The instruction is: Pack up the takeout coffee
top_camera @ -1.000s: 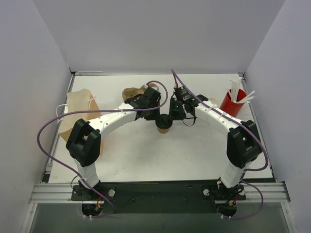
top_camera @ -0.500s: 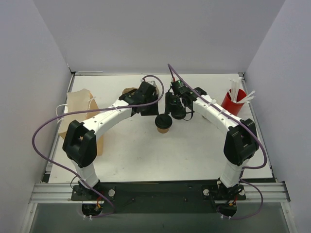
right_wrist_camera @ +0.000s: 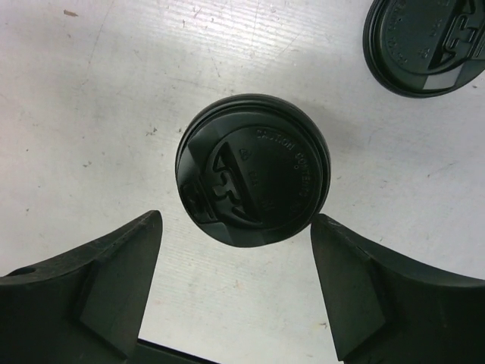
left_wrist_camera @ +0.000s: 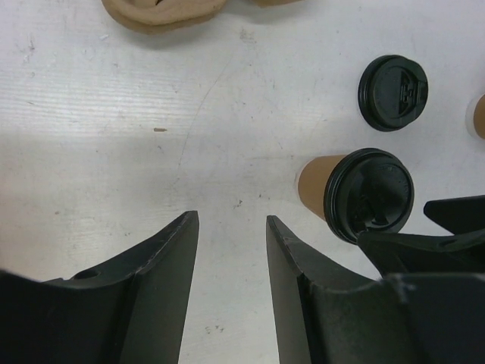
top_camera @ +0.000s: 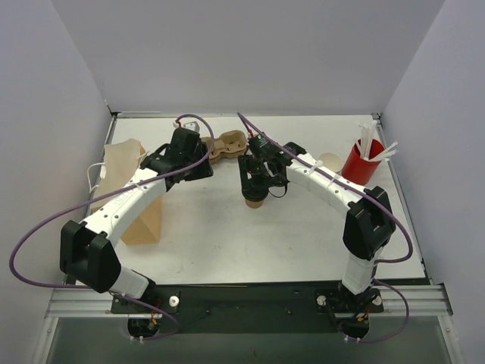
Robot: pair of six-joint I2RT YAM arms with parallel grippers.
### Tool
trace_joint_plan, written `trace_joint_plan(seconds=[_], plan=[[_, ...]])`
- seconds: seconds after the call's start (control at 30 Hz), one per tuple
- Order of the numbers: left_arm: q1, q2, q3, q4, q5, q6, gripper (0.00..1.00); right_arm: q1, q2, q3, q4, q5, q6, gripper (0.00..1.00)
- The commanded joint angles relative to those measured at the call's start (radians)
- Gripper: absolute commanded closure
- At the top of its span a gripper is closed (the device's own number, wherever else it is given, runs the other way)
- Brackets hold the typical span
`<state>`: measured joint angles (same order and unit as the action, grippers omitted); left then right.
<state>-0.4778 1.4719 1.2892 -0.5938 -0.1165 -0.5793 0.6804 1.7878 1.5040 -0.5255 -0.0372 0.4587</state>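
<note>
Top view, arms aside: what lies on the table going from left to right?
From the left: paper bag → brown carrier → coffee cup → pale cups → red cup with straws.

Raised lettering curves along the upper right rim of the takeout coffee lid [right_wrist_camera: 252,171], seemingly starting "CAUTION", the rest illegible.

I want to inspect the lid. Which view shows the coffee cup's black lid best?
Right wrist: the lid fills the centre, face-on. Left wrist shows it smaller, slanted; top external mostly hides it under the right gripper.
</note>
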Motion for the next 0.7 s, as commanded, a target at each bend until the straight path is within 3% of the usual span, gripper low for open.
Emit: trace_joint_plan(seconds=[0.0, 0.2, 0.67], plan=[[0.001, -0.042, -0.037, 0.032, 0.012, 0.018, 0.49, 0.018, 0.041, 0.088, -0.085, 0.121, -0.035, 0.24], [0.001, -0.053, -0.062, 0.046, 0.026, 0.013, 0.49, 0.021, 0.074, 0.127, -0.11, 0.14, -0.052, 0.17], [0.001, -0.048, -0.079, 0.06, 0.04, 0.01, 0.49, 0.022, 0.119, 0.15, -0.113, 0.102, -0.052, 0.15]])
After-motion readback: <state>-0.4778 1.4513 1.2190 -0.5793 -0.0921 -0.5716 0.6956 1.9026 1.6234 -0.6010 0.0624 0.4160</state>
